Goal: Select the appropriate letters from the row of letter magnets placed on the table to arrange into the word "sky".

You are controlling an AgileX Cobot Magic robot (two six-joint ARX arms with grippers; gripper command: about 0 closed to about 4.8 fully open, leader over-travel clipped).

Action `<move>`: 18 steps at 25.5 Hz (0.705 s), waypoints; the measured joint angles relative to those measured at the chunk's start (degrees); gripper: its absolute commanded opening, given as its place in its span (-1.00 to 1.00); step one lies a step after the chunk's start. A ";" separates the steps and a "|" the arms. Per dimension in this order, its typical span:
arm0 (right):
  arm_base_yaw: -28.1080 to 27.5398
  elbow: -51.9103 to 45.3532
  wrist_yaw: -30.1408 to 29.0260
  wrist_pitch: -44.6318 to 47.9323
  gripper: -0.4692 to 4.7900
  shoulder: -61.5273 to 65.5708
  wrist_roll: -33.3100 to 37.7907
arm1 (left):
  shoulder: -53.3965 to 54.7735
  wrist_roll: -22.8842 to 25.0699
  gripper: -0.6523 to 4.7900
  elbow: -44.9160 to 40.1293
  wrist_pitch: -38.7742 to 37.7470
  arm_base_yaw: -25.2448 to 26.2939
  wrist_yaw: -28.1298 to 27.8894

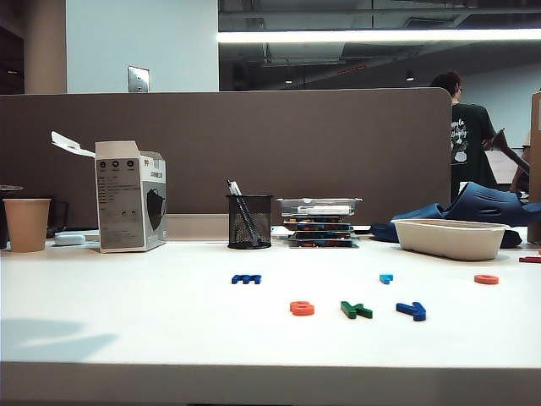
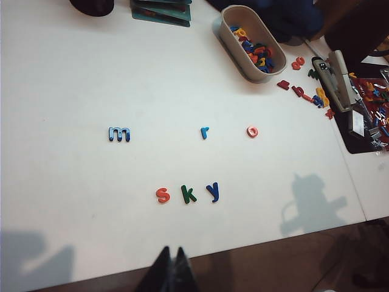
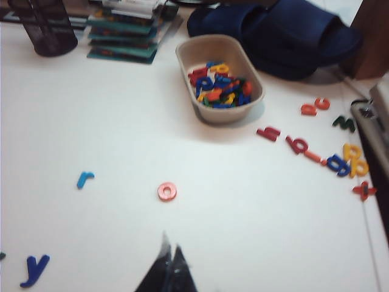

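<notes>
On the white table (image 1: pixel 127 330) an orange-red "s" (image 1: pixel 302 308), a green "k" (image 1: pixel 356 309) and a dark blue "y" (image 1: pixel 412 311) lie side by side near the front, reading "sky" in the left wrist view: "s" (image 2: pixel 163 195), "k" (image 2: pixel 189 194), "y" (image 2: pixel 213 191). Behind them lie a dark blue "m" (image 2: pixel 119 134), a light blue "r" (image 2: pixel 205 132) and an orange-red ring (image 2: pixel 252 131). My left gripper (image 2: pixel 171 250) is shut and empty, high over the table's front edge. My right gripper (image 3: pixel 170 243) is shut and empty, in front of the ring (image 3: pixel 167 191) and to the right of "y" (image 3: pixel 34 269). Neither arm shows in the exterior view.
A beige bowl (image 3: pixel 225 114) full of letter magnets stands at the back right, with loose letters (image 3: pixel 331 159) scattered beside it. A mesh pen cup (image 1: pixel 249 222), a stack of boards (image 1: pixel 319 222), an open box (image 1: pixel 131 199) and a paper cup (image 1: pixel 27 224) line the back.
</notes>
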 measured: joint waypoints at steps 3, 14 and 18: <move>0.02 -8.13 0.00 5.51 -0.85 -5.55 0.02 | 0.00 0.00 -0.78 0.00 0.00 0.00 0.00; 0.35 -24.33 -0.02 27.17 -0.85 -10.93 5.81 | -0.02 13.75 -0.78 -1.33 0.11 0.02 -13.16; 0.35 -26.99 0.04 30.86 -0.85 -11.06 7.48 | -0.90 16.63 -0.78 -4.37 1.62 -1.29 -19.71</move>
